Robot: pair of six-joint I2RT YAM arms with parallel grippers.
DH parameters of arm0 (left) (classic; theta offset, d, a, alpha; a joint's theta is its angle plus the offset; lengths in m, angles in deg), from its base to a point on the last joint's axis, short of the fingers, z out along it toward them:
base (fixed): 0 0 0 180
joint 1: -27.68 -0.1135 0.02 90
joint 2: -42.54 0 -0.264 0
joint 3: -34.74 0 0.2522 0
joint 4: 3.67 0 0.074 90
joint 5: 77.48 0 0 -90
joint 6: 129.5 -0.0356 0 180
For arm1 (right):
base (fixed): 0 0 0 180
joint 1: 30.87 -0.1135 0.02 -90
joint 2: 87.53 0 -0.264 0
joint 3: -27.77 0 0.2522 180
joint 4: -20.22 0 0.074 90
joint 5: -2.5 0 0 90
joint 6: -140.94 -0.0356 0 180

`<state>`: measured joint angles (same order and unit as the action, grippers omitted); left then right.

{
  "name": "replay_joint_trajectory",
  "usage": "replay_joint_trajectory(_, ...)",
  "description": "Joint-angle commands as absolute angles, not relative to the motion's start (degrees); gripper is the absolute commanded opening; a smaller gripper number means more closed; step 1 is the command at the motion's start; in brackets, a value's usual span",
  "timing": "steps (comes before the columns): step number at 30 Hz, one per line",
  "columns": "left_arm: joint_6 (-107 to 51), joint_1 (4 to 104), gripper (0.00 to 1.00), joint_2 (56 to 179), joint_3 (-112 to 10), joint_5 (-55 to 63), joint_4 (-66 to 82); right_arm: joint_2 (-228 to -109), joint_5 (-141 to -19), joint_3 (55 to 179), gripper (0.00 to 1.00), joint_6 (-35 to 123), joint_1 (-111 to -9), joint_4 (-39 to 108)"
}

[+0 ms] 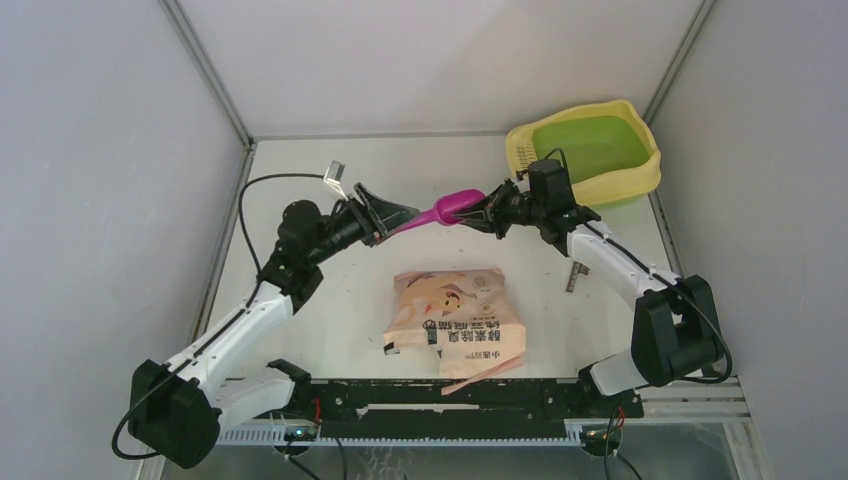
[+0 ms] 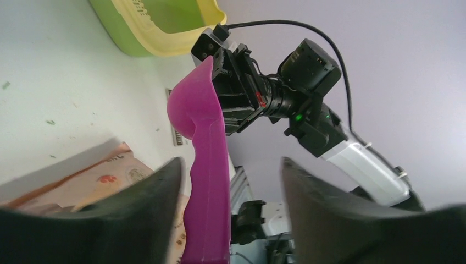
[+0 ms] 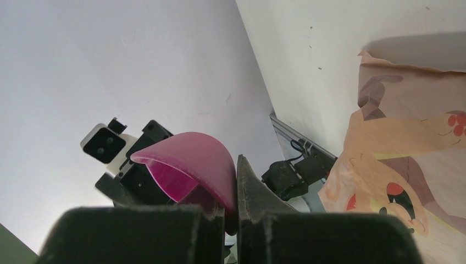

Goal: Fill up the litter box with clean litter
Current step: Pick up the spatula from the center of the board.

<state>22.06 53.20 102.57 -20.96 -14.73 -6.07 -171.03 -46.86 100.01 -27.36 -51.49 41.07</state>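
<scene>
A magenta scoop (image 1: 440,212) hangs in the air between my two grippers, above the table's middle. My right gripper (image 1: 478,212) is shut on the rim of its bowl (image 3: 192,159). Its handle (image 2: 209,198) runs between the fingers of my left gripper (image 2: 231,162), close to one finger and well apart from the other, so that gripper is open. The litter box (image 1: 585,150), with its yellow rim and green basin, stands at the back right, its basin bare green. A few small specks of litter (image 2: 49,122) lie on the white table.
A peach-pink printed bag (image 1: 455,320) lies flat on the table near the front, below the scoop. A small grey metal piece (image 1: 574,275) lies beside the right arm. Grey walls enclose the table on three sides.
</scene>
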Motion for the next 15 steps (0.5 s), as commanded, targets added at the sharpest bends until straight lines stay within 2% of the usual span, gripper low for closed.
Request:
replay_joint_trajectory(1, 22.73, 52.91, 0.80, 101.73, -20.82, -14.97, -7.53, -170.02, -48.36, 102.47, 0.00, -28.56, -52.04, 38.26)
replay_joint_trajectory(2, 22.61, 52.91, 0.97, 101.50, -20.81, -14.49, -6.66, -169.98, -48.45, 102.52, 0.00, -28.79, -52.00, 38.11)
replay_joint_trajectory(3, 22.36, 52.91, 0.99, 101.43, -20.96, -14.30, -5.99, -169.97, -48.54, 102.51, 0.00, -28.95, -52.04, 38.11)
replay_joint_trajectory(15, 21.65, 52.91, 1.00, 100.61, -20.90, -12.72, -4.22, -170.05, -49.31, 102.48, 0.00, -29.88, -52.24, 37.86)
